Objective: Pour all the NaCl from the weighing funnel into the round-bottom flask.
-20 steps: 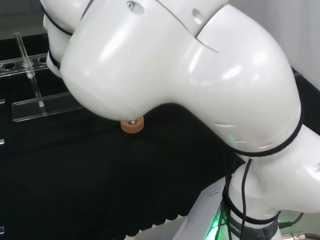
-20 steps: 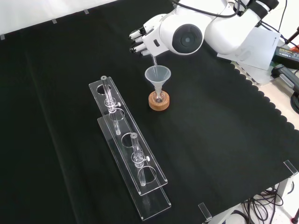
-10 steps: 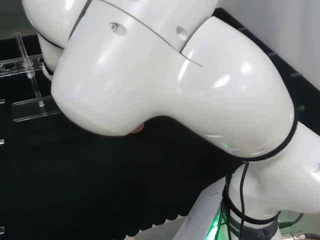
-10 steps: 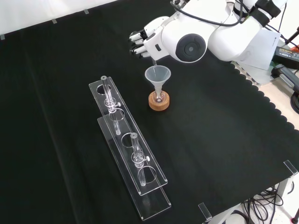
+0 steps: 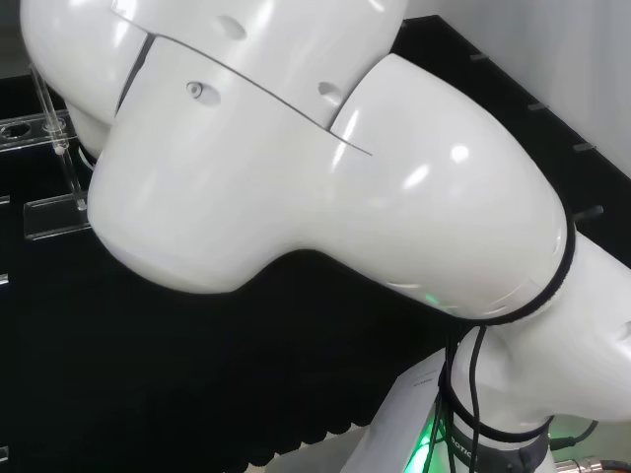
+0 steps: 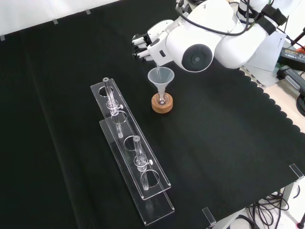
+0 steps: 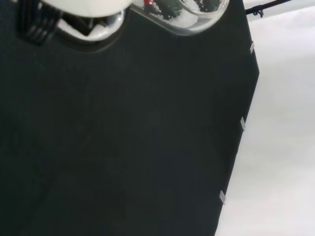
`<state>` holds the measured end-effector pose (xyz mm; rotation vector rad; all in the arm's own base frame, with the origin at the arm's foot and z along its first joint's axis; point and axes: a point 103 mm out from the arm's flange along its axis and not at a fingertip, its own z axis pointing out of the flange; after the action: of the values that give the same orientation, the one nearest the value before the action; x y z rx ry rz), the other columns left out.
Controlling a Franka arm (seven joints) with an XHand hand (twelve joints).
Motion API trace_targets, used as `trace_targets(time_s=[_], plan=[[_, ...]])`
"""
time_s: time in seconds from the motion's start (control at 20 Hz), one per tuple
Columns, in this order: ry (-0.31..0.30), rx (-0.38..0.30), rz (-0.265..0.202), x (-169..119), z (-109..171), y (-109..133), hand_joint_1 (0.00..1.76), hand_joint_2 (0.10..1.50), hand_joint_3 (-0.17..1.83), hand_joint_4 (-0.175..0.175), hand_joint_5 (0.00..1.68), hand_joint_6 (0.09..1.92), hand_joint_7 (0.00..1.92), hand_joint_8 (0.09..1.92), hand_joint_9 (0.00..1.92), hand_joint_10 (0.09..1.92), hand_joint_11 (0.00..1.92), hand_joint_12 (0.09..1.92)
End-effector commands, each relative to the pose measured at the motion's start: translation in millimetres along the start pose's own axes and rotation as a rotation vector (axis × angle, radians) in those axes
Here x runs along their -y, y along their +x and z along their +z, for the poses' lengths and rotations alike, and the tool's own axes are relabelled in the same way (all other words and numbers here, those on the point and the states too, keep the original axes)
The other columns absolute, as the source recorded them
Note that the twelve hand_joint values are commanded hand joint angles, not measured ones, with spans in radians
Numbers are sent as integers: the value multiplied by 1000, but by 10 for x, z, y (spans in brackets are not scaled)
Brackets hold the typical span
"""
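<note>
One pour in hand: hand curled round the weighing funnel, stem angled down into the mouth of the wide funnel seated in the flask on its cork ring. Seen from the wrist, white grains of NaCl clinging inside the glass bulb, so by that judgement not all out yet. Best done by holding the stem tip inside the funnel's rim without knocking it, tilting steeper by small degrees, and perhaps a light shake to free the clinging grains; too sharp a nudge could tip funnel and flask off the ring. One clear rack with tubes near the flask, toward the front view's lower left, apart from the work. Black cloth over the counter, bare around the ring, scalloped at its edge; paper and cables beyond it. Big white arm link across the head view.
</note>
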<state>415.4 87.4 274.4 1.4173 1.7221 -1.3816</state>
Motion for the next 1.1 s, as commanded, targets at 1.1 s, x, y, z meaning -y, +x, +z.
trace_targets(time_s=[1.1], plan=[[17, 143, 7, 9, -141, 79, 1102, 674, 682, 175, 1193, 827, 580, 643, 977, 317, 772, 1082]])
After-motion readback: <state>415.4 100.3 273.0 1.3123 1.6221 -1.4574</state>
